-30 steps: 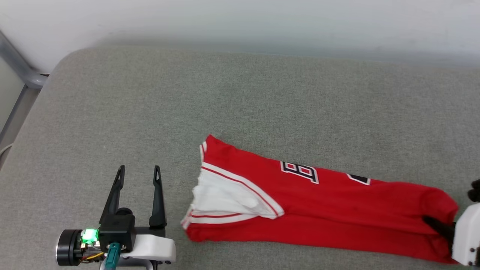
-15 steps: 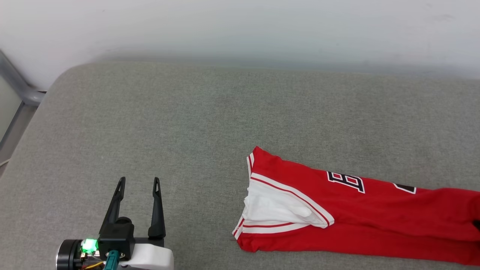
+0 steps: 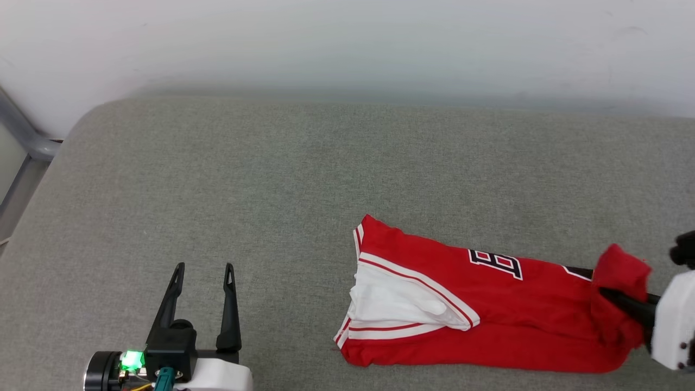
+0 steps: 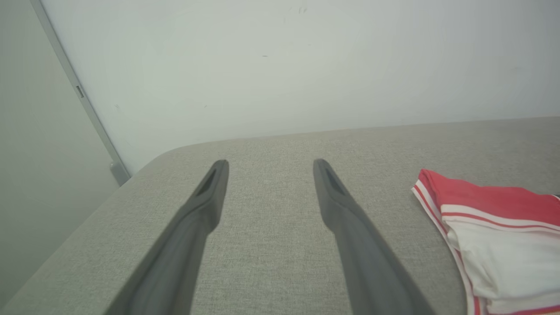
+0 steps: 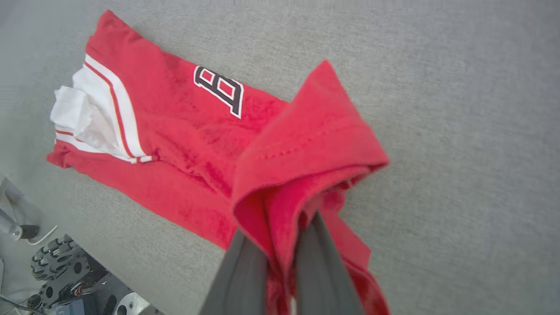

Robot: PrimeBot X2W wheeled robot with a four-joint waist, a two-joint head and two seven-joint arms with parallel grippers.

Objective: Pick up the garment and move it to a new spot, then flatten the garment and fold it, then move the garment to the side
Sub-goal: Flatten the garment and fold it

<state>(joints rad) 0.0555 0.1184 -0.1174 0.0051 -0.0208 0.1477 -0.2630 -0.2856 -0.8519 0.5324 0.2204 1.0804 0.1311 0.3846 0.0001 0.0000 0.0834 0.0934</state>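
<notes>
Lifted since the earlier frame, the hem of the garment (image 3: 488, 320) is pinched tight in the right end effector (image 5: 280, 232), the rest lying on the grey cushion (image 3: 271, 163); best carried level toward its far end so edges align, while the left end effector (image 3: 204, 267) stands wide open, empty.

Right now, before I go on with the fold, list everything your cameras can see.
garment: one, red with white sleeve and striped trim, lying lengthwise on the cushion's right part, right end raised.
cushion: one, grey fabric, under the garment.
wall: one, white, behind the cushion.
metal frame: one, grey, past the cushion's far left corner.
wheeled base: one, dark, beside the cushion.
left hand: one, dark fingers, open and empty, left of the garment.
right hand: one, dark fingers, shut on the garment's right end.
</notes>
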